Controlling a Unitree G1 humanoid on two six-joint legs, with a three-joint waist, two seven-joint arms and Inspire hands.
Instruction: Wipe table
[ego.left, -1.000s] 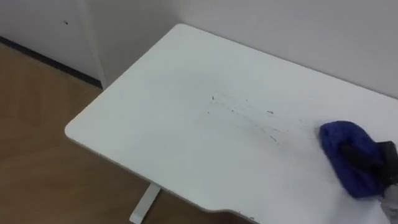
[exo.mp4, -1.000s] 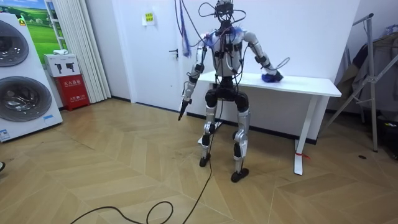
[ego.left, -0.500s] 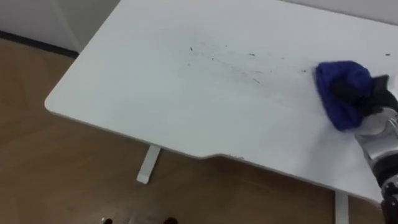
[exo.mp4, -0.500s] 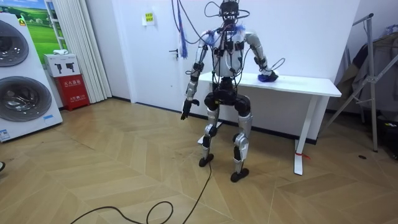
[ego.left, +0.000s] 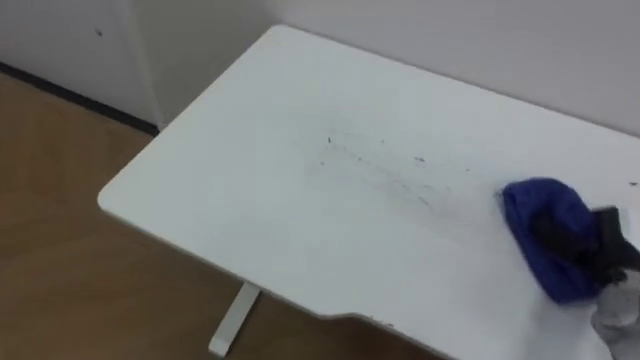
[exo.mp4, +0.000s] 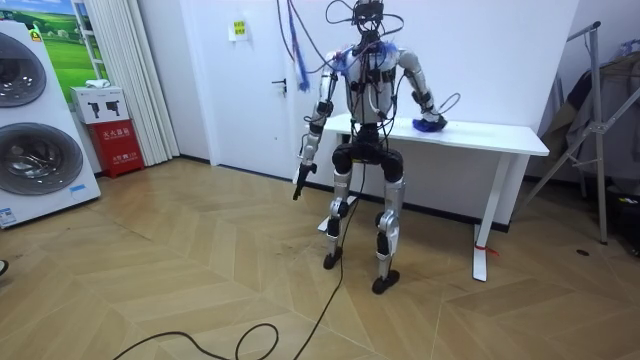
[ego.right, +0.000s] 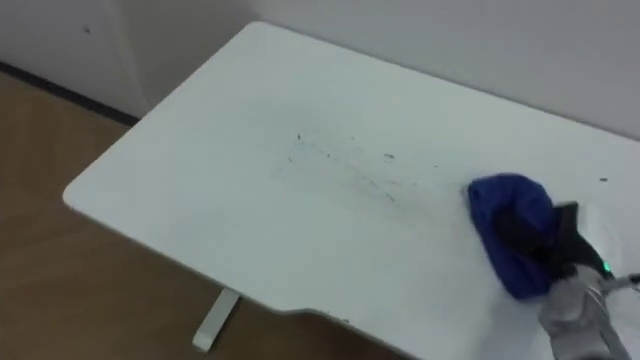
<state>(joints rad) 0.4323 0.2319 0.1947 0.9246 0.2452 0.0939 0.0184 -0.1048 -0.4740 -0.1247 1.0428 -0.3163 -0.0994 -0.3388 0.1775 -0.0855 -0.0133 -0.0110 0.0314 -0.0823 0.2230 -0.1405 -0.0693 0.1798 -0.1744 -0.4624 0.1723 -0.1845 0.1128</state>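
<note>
left eye: right robot hand (ego.left: 606, 245) grips cloth (ego.left: 545, 225) on counter (ego.left: 230, 190), near dark marks (ego.left: 385, 170) | room: left robot hand (exo.mp4: 298, 182) hangs, state we cannot tell | right eye: marks lie left of cloth; we judge most wiping is left

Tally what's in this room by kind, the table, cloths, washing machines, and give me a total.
Table: 1
Blue cloth: 1, on the table, held by the right hand
Washing machines: 2, stacked
Total: 4
</note>
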